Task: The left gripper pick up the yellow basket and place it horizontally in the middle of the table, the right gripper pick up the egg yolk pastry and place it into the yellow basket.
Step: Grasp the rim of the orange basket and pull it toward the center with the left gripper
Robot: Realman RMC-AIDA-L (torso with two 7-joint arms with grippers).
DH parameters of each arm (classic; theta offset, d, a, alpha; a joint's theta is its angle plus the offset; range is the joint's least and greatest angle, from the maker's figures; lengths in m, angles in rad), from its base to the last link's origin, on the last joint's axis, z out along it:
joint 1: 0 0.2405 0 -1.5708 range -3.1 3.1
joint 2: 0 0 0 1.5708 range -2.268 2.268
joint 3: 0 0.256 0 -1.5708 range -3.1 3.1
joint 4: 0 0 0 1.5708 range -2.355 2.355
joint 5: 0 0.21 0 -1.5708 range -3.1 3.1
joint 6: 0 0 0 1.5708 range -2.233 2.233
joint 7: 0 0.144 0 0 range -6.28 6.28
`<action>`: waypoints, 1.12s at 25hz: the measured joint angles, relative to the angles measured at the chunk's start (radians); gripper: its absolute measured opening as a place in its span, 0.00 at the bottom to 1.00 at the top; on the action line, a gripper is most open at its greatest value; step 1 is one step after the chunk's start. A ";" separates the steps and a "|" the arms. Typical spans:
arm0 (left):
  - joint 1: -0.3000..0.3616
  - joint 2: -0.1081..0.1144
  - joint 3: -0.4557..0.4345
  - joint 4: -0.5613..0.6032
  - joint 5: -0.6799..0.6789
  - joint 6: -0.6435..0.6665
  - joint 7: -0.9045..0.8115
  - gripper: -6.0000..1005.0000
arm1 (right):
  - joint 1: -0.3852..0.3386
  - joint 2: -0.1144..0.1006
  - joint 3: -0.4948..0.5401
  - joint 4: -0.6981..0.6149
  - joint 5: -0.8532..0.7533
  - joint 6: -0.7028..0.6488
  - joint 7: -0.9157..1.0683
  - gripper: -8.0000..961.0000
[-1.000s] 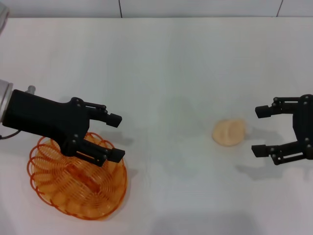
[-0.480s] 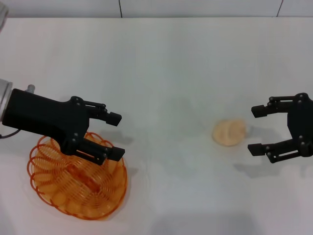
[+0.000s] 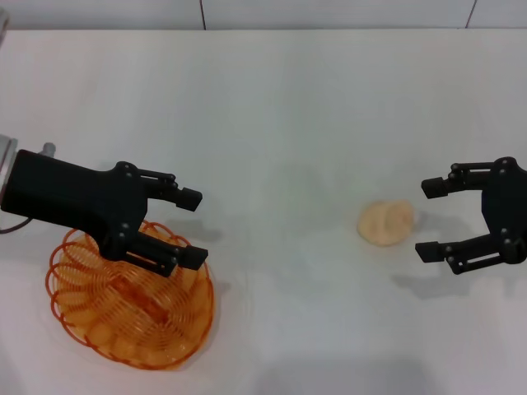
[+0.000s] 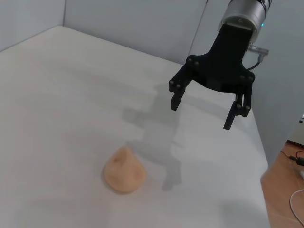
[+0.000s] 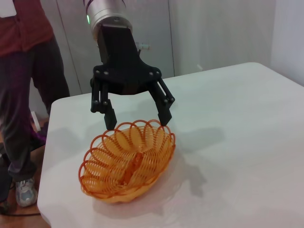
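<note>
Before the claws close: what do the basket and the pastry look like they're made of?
The yellow basket looks like thin strands woven together below a looped rim, with a glossy orange-yellow coating, possibly plastic; you can see the table through the loops. The egg yolk pastry looks like smooth, matte, pale beige dough; whether it's real or a model can't be told.

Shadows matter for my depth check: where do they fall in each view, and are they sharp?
Head view: soft shadows lie on the table beside the left tool and right tool. Left wrist view: a blurred double shadow reaches toward the egg yolk pastry. Right wrist view: a faint shadow lies beside the yellow basket.
</note>
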 joint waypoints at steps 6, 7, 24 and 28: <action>0.005 0.015 -0.012 0.013 0.009 0.006 -0.036 0.87 | 0.001 0.000 -0.008 0.001 0.007 0.015 -0.002 0.90; 0.006 0.017 -0.013 0.022 0.013 0.007 -0.051 0.87 | 0.002 0.000 -0.008 0.001 0.007 0.018 -0.002 0.90; 0.022 0.083 -0.204 0.162 0.380 0.028 -0.281 0.86 | 0.005 0.002 -0.044 0.001 0.019 0.050 0.007 0.89; 0.021 0.080 -0.209 0.193 0.463 0.030 -0.315 0.86 | 0.005 0.002 -0.045 -0.004 0.023 0.050 0.009 0.89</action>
